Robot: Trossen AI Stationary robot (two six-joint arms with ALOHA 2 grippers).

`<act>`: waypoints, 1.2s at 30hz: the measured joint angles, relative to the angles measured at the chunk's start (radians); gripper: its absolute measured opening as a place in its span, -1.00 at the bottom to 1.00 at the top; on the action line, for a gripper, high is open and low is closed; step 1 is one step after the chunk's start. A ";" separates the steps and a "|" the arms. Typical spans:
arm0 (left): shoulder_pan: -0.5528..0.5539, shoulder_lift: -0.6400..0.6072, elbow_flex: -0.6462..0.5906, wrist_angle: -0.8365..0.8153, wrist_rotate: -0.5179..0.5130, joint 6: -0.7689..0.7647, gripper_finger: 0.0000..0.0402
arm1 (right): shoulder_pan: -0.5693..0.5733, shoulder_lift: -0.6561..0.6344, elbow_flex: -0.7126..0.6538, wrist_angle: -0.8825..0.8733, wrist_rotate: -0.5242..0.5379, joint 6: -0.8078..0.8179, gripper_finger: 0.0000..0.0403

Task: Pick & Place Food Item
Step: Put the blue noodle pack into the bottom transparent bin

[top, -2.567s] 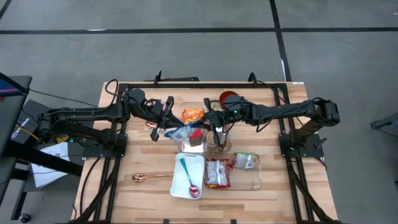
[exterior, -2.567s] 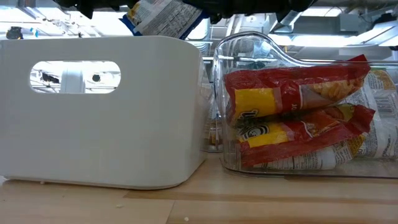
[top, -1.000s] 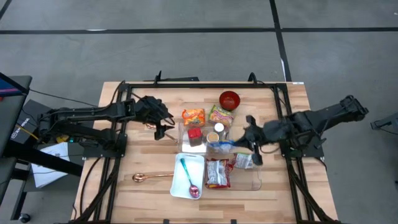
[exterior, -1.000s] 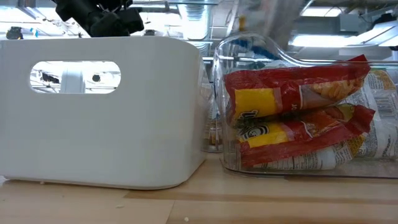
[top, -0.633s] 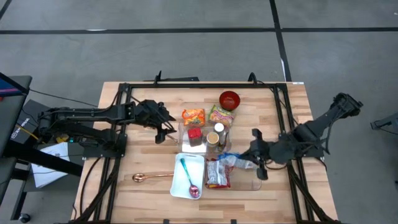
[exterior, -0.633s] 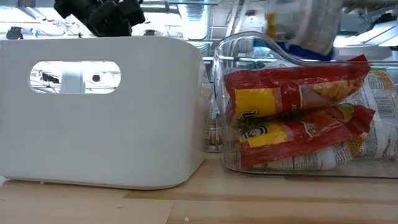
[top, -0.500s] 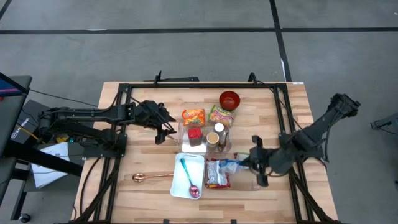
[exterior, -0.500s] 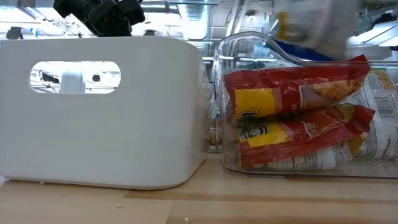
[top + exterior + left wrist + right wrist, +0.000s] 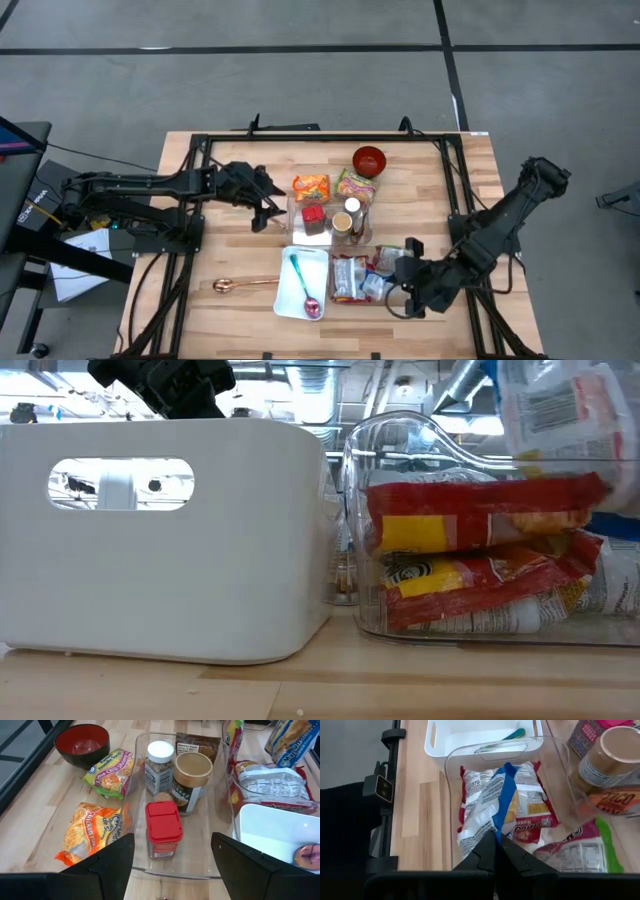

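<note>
My right gripper is shut on a white-and-blue snack bag, held over the near clear bin. That bin holds red snack bags lying on its floor. In the low view the snack bag shows above the bin's rim. My left gripper stands open at the left of the middle clear bin, holding nothing; it also shows in the high view. My right gripper pinches one end of the snack bag between its two fingers. The fingers come from the table's right side, slanting down. The bag reaches away from the fingers over the red bags; whether its lower end touches them I cannot tell.
A white bin with a teal spoon stands left of the near clear bin. The middle bin holds a red-lidded jar and two other jars. Two noodle packets, a red bowl and a copper spoon lie around.
My right gripper has carried the snack bag toward the table's near edge, from over the middle bin to over the near clear bin, still shut on it. In the low view the top red bag in that bin now lies more level.
</note>
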 joint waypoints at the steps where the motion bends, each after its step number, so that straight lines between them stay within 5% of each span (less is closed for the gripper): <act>1: -0.002 0.000 0.000 0.000 0.001 -0.002 0.29 | 0.012 0.000 0.000 -0.004 0.014 0.013 -1.00; 12: -0.026 0.000 0.000 0.007 0.001 -0.029 0.29 | 0.121 -0.038 -0.018 -0.121 0.123 0.147 -1.00; 36: -0.026 0.000 0.000 0.006 0.001 -0.032 0.29 | 0.089 -0.037 -0.190 0.008 0.117 0.068 -1.00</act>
